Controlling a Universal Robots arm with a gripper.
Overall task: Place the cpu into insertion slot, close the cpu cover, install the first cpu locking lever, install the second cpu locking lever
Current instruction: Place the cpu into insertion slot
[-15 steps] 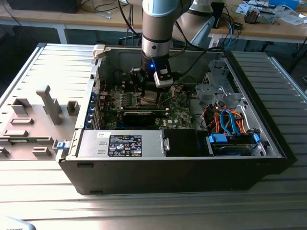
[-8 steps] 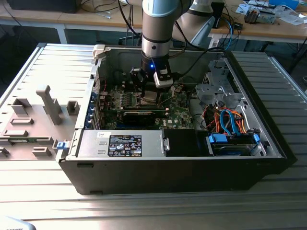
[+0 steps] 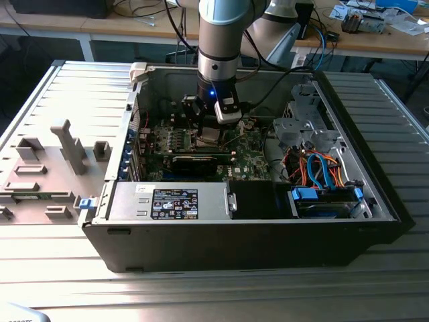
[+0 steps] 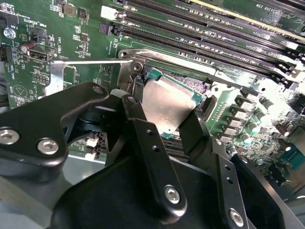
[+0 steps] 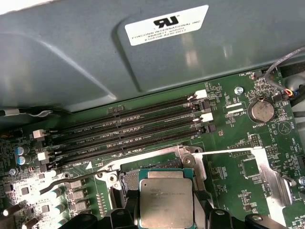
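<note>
In the exterior view my gripper (image 3: 213, 129) reaches down into the open computer case over the green motherboard (image 3: 251, 157). The cpu (image 4: 167, 106), a pale square metal plate, sits between my two black fingers (image 4: 138, 125), and my gripper (image 4: 164, 114) is shut on its two opposite edges. The cpu (image 5: 166, 202) hangs level right over the insertion slot (image 5: 128, 179), a dark recess with a silvery rim; I cannot tell whether it touches the slot. The cpu cover (image 5: 274, 180) is swung open to one side of the slot. Two thin locking levers (image 5: 233, 150) (image 5: 71, 181) stand unlatched.
Several long black memory slots (image 5: 128, 131) run beside the socket. A grey metal case wall (image 5: 95, 57) rises behind them. A black card (image 3: 194, 161), the power supply (image 3: 171, 201) and a drive bay with blue and orange cables (image 3: 322, 171) crowd the case around the arm.
</note>
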